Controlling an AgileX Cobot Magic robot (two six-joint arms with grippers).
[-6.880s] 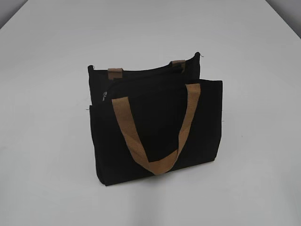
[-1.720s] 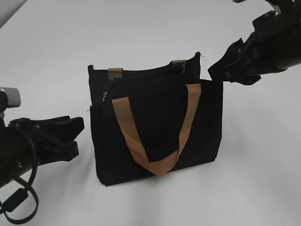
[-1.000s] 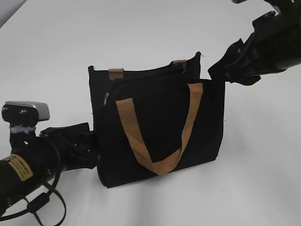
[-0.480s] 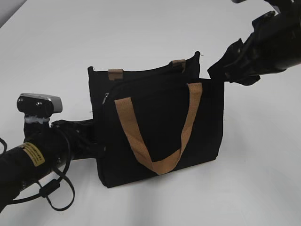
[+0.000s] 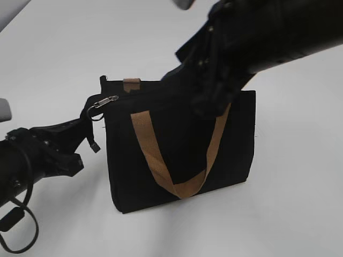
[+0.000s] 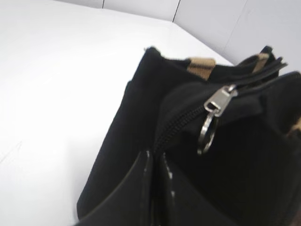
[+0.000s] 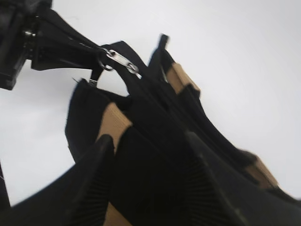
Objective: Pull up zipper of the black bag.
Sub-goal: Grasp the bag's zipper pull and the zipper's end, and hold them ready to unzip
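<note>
The black bag point(image 5: 236, 144) stands upright on the white table with a tan handle point(image 5: 153, 160) hanging down its front. The silvery zipper pull point(image 5: 105, 101) with its ring lies at the bag's top left corner. My left gripper point(image 5: 86, 124) is shut on the black fabric at the zipper's left end, just left of the pull. In the left wrist view the jaws point(image 6: 156, 162) pinch the bag point(image 6: 122, 155) below the pull point(image 6: 219, 100). My right gripper point(image 7: 148, 143) is open, its fingers moving above the bag, right of the pull point(image 7: 120, 60).
The white table point(image 5: 289, 193) surrounds the bag. My right arm point(image 5: 252, 37) hangs over the bag's top right and hides the rear handle there. A second tan strap end point(image 5: 131, 84) shows on the back panel. My left arm's cable point(image 5: 16, 230) loops at front left.
My left gripper has taken the bag's top left corner and drawn it left; the pull now lies level there. My right arm has swung from the upper right down over the bag's top.
</note>
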